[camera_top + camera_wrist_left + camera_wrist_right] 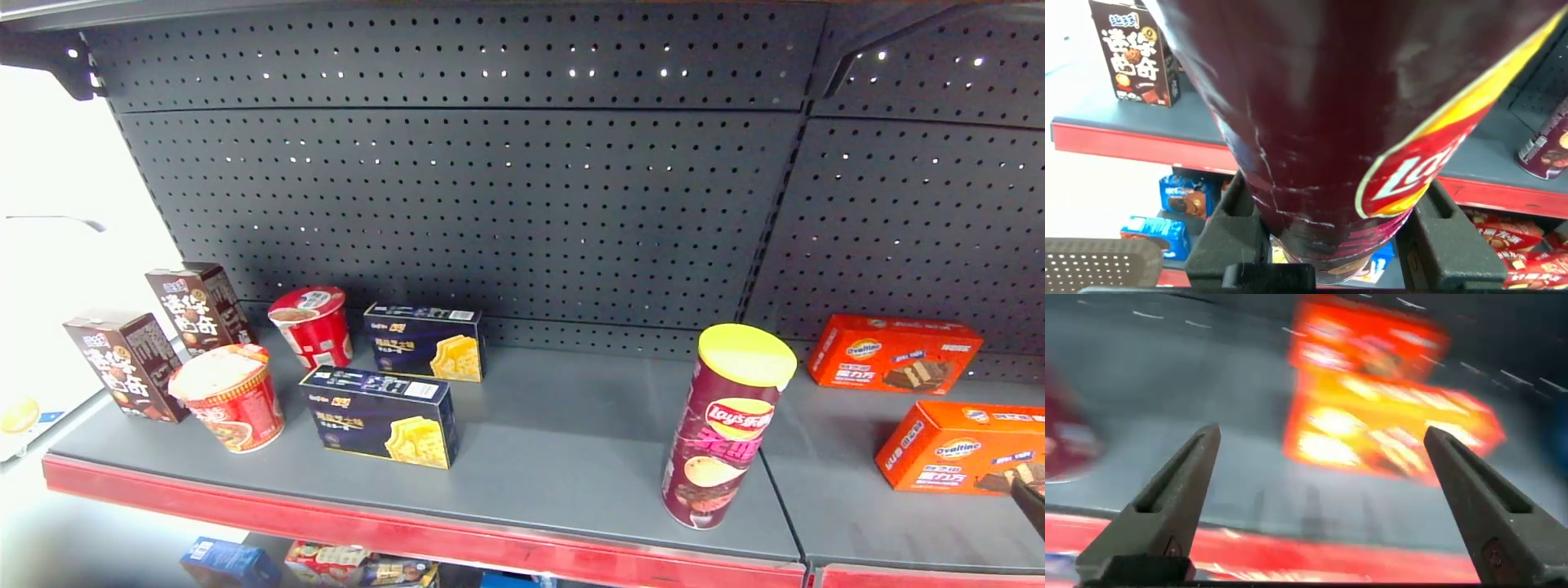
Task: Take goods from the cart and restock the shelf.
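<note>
**Left arm has a chips can clamped: set it on the shelf next to its twin**

The held can [1315, 106], dark maroon with a yellow and red logo, sits between the fingers of the left end effector [1335, 237], which is clamped on its lower body. It hangs in front of the shelf [571, 441], out past the red front edge [408, 523], not on the shelf yet. I can't tell its tilt from the wrist view.

A standing can [727, 425] of the same kind is upright near the front of the shelf, with bare shelf to its left. That looks like the likely drop spot.

Doing it well:
- Lift the base over the red front edge before moving in.
- Bring the held can upright and come down straight.
- Aim just beside the standing can, not touching it. It is tall and narrow, so a nudge will probably tip it.
- Let go only once the base is flat on the shelf, then back out level.

The right end effector [1323, 433] has its fingers spread apart and holds nothing. It faces the orange boxes [894, 353] on the right part of the shelf and is best left out of the left arm's path.

On the left part of the shelf, the blue boxes [380, 416] and noodle cups [229, 396] are well apart from the drop spot.
</note>
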You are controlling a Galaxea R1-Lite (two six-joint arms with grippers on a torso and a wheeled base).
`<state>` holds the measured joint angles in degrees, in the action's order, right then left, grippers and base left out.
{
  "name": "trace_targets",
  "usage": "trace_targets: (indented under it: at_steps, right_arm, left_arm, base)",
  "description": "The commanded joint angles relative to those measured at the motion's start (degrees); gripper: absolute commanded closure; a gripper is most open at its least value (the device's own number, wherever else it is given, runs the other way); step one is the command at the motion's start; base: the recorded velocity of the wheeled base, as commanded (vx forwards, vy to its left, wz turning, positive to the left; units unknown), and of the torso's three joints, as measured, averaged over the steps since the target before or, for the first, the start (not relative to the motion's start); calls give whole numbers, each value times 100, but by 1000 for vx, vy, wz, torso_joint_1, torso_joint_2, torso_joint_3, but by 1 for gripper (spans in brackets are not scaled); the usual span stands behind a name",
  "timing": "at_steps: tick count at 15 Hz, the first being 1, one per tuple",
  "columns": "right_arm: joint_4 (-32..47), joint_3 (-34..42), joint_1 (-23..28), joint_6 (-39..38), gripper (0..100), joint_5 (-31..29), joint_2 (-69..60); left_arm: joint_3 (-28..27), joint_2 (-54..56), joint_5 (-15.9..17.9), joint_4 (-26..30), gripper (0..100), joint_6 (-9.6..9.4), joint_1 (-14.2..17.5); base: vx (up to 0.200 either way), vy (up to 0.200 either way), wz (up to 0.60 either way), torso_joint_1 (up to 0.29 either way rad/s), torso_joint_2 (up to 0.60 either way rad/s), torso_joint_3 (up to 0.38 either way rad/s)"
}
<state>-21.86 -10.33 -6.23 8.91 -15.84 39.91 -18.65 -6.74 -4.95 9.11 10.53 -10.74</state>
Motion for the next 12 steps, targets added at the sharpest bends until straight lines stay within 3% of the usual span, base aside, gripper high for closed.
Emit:
trace_targets:
  at_steps: [1,3,5,7,8,9,12]
  right_arm:
    - [489,31,16,14,0,-262,-845]
    - [1043,39,25,14,0,-289,-1231]
    - [1781,39,25,14,0,-271,-1759]
    - [2028,48,16,14,0,-218,-1996]
    - [2080,48,-27,14,0,-201,-2066]
    - [2080,66,-36,5,0,-201,-2075]
    - [2080,83,-45,-3,0,-201,-2102]
  left_arm:
    - [-16,-55,3,-14,100,-7,2]
    - [-60,-143,47,-23,100,-34,2]
    - [-385,-512,495,-58,100,-69,-16]
    - [-675,-802,847,-67,100,-78,-7]
    - [-772,-969,934,-84,100,-245,-7]
    - [-789,-1040,943,-102,100,-359,-16]
    - [-851,-1154,970,-120,100,-368,-51]
  base:
    - [0,0,0,0,0,0]
    - [0,0,0,0,0,0]
    - [0,0,0,0,0,0]
    - [0,0,0,0,0,0]
    - [0,0,0,0,0,0]
    - [0,0,0,0,0,0]
    - [0,0,-600,5,1,4]
